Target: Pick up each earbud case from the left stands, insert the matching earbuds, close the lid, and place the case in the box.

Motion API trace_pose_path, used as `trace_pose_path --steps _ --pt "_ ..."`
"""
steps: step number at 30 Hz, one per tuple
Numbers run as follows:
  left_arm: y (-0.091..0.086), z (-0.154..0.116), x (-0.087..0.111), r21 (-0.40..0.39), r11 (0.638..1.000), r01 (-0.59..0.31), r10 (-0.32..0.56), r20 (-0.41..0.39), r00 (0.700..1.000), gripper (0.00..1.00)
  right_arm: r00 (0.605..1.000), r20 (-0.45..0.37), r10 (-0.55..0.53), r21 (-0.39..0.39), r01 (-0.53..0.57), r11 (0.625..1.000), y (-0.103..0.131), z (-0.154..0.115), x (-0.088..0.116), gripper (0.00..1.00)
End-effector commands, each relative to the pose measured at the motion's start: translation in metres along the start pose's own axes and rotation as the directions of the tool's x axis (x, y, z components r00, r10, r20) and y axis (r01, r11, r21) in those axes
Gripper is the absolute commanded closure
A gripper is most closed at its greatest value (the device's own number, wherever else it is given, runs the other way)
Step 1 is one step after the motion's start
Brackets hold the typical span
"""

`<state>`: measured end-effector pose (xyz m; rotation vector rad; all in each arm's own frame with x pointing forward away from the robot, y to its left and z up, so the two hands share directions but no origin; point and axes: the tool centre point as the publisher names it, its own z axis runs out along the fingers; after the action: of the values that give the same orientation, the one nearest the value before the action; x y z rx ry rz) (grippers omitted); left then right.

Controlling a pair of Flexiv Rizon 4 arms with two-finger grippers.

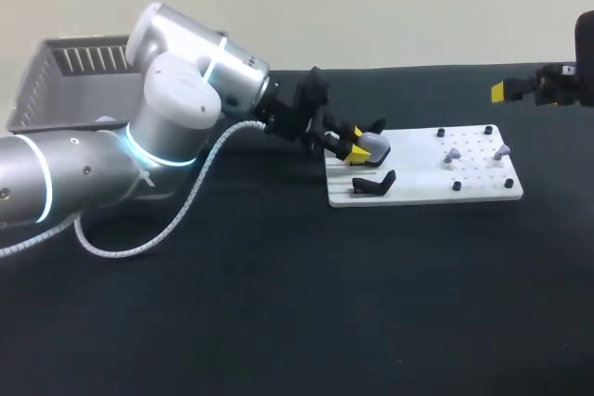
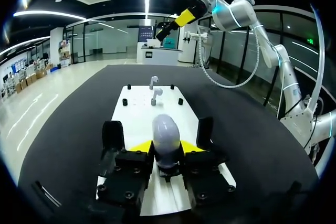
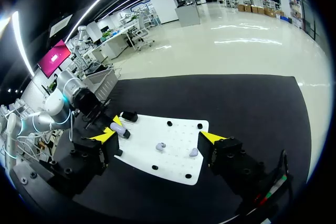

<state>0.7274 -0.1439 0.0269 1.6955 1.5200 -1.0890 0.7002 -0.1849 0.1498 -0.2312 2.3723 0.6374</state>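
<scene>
One earbud case (image 2: 166, 135) | two earbuds (image 1: 452, 154) on one board (image 1: 418, 188) | left fingers (image 2: 139, 146) grasping the case | right fingers (image 3: 211, 138) released

Your earbud case (image 2: 166, 129), lower half was hidden inside the left gripper (image 2: 167, 148), your box (image 1: 56, 81), one side was covered by the left arm (image 1: 176, 108), right arm (image 1: 583, 53), was cut off at the head view's edge, two earbuds (image 1: 452, 154), were too small to tell apart.
</scene>
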Motion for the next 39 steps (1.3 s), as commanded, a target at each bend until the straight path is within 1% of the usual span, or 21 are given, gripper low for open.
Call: trace_pose_path --steps 1,7,10,12,16,17,23,25,27,30,33,39 --pt "0.001 0.001 -0.002 0.003 1.0 -0.007 0.007 0.0 1.0 1.0 1.0 0.0 0.0 0.002 0.0 1.0 0.0 -0.001 0.0 0.0" --pt "-0.007 -0.003 -0.005 0.002 1.0 -0.019 0.019 0.01 1.0 1.0 1.0 0.0 0.0 0.002 0.0 1.0 0.0 -0.001 0.0 0.0" --pt "-0.012 -0.009 -0.008 -0.015 1.0 -0.02 0.021 0.034 0.999 1.0 1.0 0.0 0.0 0.002 0.0 1.0 0.0 -0.001 0.0 0.0" --pt "-0.016 -0.015 -0.014 -0.034 0.999 -0.028 0.03 0.046 0.998 1.0 1.0 0.0 0.0 0.002 0.0 1.0 0.0 -0.001 0.0 0.0" --pt "-0.022 -0.03 -0.031 -0.063 0.997 -0.051 0.059 0.12 0.991 1.0 1.0 0.0 0.0 0.002 0.0 1.0 0.0 -0.001 0.0 0.0" --pt "-0.024 -0.034 -0.036 -0.074 0.995 -0.063 0.072 0.127 0.989 1.0 1.0 0.0 0.0 0.002 0.0 1.0 0.0 -0.001 0.0 0.0" --pt "-0.035 -0.053 -0.065 -0.116 0.987 -0.11 0.136 0.242 0.961 1.0 1.0 0.0 0.0 0.002 0.0 1.0 0.0 -0.001 0.0 0.0" --pt "-0.039 -0.056 -0.072 -0.122 0.986 -0.115 0.145 0.281 0.949 1.0 1.0 0.0 0.0 0.002 0.0 1.0 0.0 -0.001 0.0 0.0" --pt "-0.044 -0.058 -0.077 -0.131 0.985 -0.113 0.148 0.303 0.941 1.0 1.0 0.0 0.0 0.002 0.0 1.0 0.0 -0.001 0.0 0.0" --pt "-0.05 -0.059 -0.083 -0.14 0.985 -0.098 0.141 0.342 0.929 1.0 1.0 0.0 0.0 0.002 0.0 1.0 0.0 -0.001 0.0 0.0" --pt "-0.056 -0.059 -0.086 -0.151 0.984 -0.092 0.141 0.358 0.923 1.0 1.0 0.0 0.0 0.002 0.0 1.0 0.0 -0.001 0.0 0.0" --pt "-0.063 -0.054 -0.09 -0.126 0.988 -0.091 0.134 0.391 0.911 1.0 1.0 0.0 0.0 0.002 0.0 1.0 0.0 -0.001 0.0 0.0"
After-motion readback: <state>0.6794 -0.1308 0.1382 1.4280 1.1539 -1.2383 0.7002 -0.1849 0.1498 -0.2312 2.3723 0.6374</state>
